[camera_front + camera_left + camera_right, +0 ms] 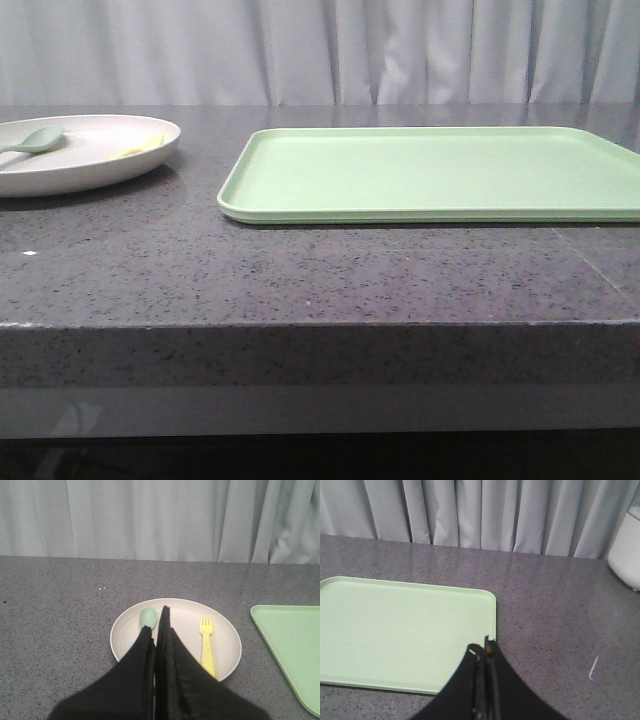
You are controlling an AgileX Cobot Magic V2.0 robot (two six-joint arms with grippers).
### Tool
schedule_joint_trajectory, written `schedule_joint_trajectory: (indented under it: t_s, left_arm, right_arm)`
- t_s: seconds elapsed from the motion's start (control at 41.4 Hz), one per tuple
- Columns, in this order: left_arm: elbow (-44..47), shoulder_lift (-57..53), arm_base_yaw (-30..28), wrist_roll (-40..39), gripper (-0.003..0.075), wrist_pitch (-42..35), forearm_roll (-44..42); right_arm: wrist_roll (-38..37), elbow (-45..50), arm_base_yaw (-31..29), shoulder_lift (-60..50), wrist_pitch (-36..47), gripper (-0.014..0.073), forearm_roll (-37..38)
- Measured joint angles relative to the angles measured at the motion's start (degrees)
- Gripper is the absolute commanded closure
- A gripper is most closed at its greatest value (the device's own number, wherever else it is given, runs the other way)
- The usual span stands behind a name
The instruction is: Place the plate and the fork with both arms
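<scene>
The off-white plate [85, 158] [180, 630] rests on the dark stone table at the far left of the front view. A yellow fork [206, 642] [140, 148] lies flat in it, beside a pale green spoon [148, 616] [38, 139]. My left gripper [157, 622] hovers over the plate's near side, shut with nothing between its fingers, its tips between spoon and fork. My right gripper [482, 647] is shut and empty above the near right corner of the light green tray [395, 630]. Neither gripper shows in the front view.
The light green rectangular tray [440, 172] [292, 645] lies to the right of the plate, a strip of table between them. A white rounded object [626, 550] stands at the far right of the table. Grey curtains hang behind. The table's front edge runs close to me.
</scene>
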State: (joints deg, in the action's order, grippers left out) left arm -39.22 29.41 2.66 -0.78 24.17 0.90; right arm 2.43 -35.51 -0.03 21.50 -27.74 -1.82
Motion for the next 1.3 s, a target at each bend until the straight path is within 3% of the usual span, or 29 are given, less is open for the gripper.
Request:
schedule_joint_trajectory:
  t_s: [0.121,0.193,0.241,0.314,0.386,0.459,1.038,1.304]
  left_arm:
    - [0.00,0.00,0.00,0.00,0.0738,0.98,0.00]
    - [0.00,0.00,0.00,0.00,0.0683,1.78,0.00]
    - [0.00,0.00,0.00,0.00,0.0590,1.94,-0.25]
    - [0.00,0.00,0.00,0.00,0.0391,2.03,-1.57]
    - [0.00,0.00,0.00,0.00,0.0216,2.17,-2.77]
    - [0.00,0.00,0.00,0.00,0.0145,2.16,-3.28]
    - [-0.22,0.12,0.00,0.00,0.0157,1.64,-0.90]
    - [-9.25,9.27,0.00,1.09,0.0157,17.61,-0.90]
  right_arm:
    - [0.00,0.00,0.00,0.00,-0.13,0.0606,0.00]
    - [0.00,0.00,0.00,0.00,-0.26,0.0447,0.00]
    - [-0.11,0.00,0.00,0.00,-0.35,0.0319,0.00]
    - [-0.11,0.00,0.00,0.00,-0.35,0.0143,0.00]
    - [-0.11,0.00,0.00,0.00,-0.35,0.0058,0.00]
    - [-0.11,0.00,0.00,0.00,-0.35,0.0044,0.00]
    - [0.01,0.00,0.00,0.00,-0.35,0.0043,0.09]
    - [0.01,0.00,0.00,0.00,-0.35,0.0043,0.09]
